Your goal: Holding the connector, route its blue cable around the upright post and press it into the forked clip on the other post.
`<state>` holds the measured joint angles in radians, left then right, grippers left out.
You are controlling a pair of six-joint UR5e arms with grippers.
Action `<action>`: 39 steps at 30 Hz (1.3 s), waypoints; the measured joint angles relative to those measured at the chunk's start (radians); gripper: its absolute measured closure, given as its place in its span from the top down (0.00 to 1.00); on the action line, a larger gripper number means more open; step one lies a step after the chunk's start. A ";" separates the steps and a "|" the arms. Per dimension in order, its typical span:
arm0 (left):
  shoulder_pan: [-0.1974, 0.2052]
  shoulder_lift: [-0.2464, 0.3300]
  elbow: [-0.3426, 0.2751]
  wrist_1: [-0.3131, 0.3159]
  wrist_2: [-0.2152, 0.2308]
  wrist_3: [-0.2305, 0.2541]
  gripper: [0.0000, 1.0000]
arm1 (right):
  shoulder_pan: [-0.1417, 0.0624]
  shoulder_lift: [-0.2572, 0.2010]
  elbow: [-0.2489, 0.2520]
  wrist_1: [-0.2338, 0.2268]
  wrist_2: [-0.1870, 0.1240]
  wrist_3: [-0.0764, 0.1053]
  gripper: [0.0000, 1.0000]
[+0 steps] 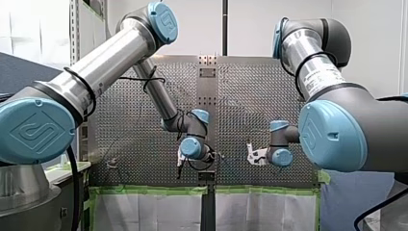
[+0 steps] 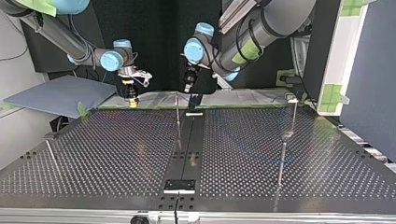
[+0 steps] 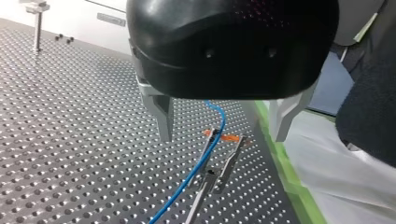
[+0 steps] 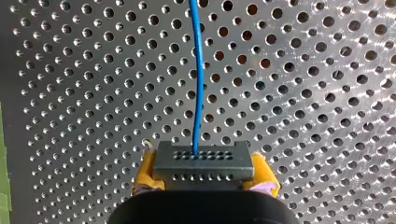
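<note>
Blue cable [image 4: 198,70] runs ahead from the dark connector [image 4: 203,161], which my right claw [image 4: 204,176] clamps between yellow pads [image 4: 145,170] over the perforated desk [image 4: 303,93], far left in the top view. My left claw [image 3: 222,137] hangs with its fingers apart above the cable and a thin metal post with a forked top. Routing looks barely begun. The next move likely means sweeping the connector around a post, cable taut.

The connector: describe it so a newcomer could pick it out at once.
In the right wrist view, over the perforated table, find my right gripper with yellow pads. The connector is the dark grey block clamped between them; it alone has the blue cable running out of it.
</note>
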<state>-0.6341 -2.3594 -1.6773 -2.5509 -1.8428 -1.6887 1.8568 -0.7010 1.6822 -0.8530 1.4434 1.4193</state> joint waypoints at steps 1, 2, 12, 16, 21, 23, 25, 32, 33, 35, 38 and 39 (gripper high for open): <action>0.001 0.000 0.000 -0.007 0.001 0.003 1.00 | 0.000 0.000 0.000 0.000 0.000 0.000 0.00; 0.001 0.000 0.000 -0.012 0.001 0.004 1.00 | 0.000 0.000 0.000 0.000 0.000 0.000 0.00; 0.004 0.000 0.000 -0.031 0.000 0.013 1.00 | 0.002 0.000 0.000 0.005 0.000 -0.001 0.00; 0.004 0.000 0.000 -0.032 0.000 0.013 1.00 | 0.005 0.000 0.001 0.006 0.000 -0.001 0.00; 0.004 0.000 0.000 -0.033 -0.001 0.012 1.00 | 0.006 0.000 0.000 0.008 0.000 -0.002 0.00; 0.004 0.000 0.000 -0.033 -0.001 0.012 1.00 | 0.006 0.000 0.000 0.010 0.000 -0.003 0.00; 0.004 0.000 0.000 -0.034 -0.002 0.012 1.00 | 0.007 0.000 0.001 0.013 0.000 -0.005 0.00; 0.003 0.000 0.000 -0.037 -0.003 0.011 1.00 | 0.008 0.000 0.001 0.019 0.000 -0.008 0.00; 0.003 0.000 0.000 -0.037 -0.003 0.011 1.00 | 0.008 0.000 0.001 0.020 0.000 -0.009 0.00; 0.003 0.000 -0.003 -0.037 -0.005 0.011 1.00 | 0.009 0.000 0.001 0.022 0.000 -0.009 0.00; 0.001 0.000 -0.009 -0.035 -0.017 0.014 1.00 | 0.010 0.000 0.001 0.028 0.000 -0.014 0.00; 0.000 0.000 -0.011 -0.033 -0.023 0.015 1.00 | 0.011 0.000 0.001 0.031 0.000 -0.018 0.00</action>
<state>-0.6339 -2.3598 -1.6880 -2.5841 -1.8658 -1.6739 1.8679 -0.7010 1.6836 -0.8219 1.4437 1.4017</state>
